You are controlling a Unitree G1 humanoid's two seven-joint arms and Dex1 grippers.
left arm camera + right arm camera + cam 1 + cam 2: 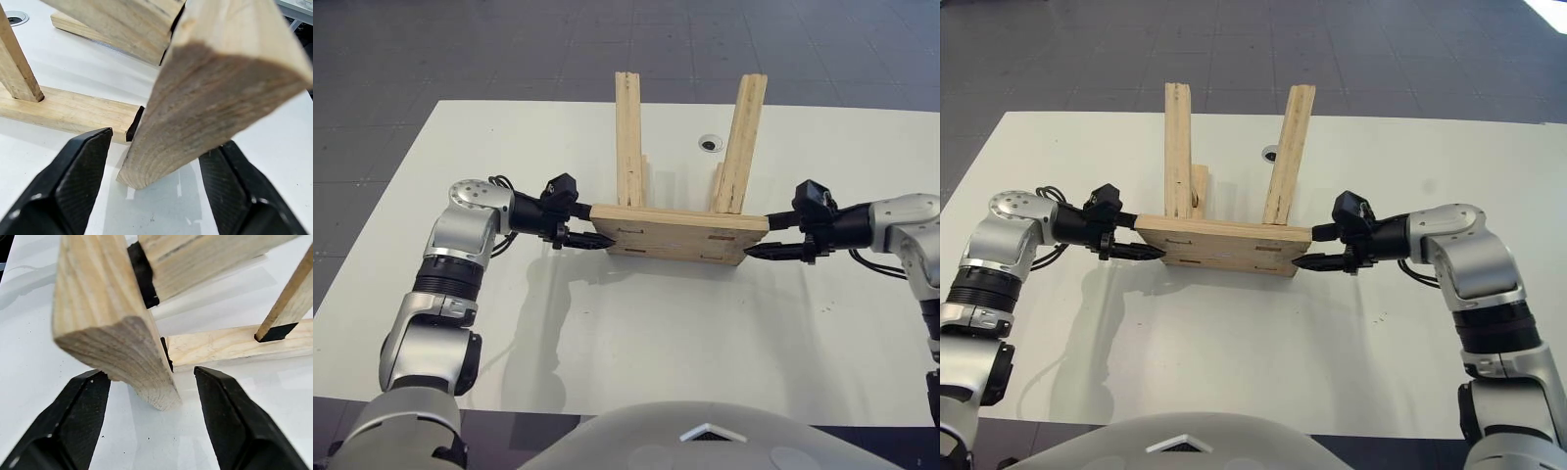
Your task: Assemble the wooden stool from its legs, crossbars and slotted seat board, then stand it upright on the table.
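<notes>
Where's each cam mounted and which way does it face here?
Left eye: on the head, facing forward and down at the white table and pale wooden stool lying on its side; both arms, left pincer and right pincer, show.
Right eye: beside it; same scene, same arms.
Left wrist: on the left arm, looking past its black fingers at the seat board's end.
Right wrist: mirrored, at the opposite end.
Shared: wrist views both show the board and legs.
</notes>
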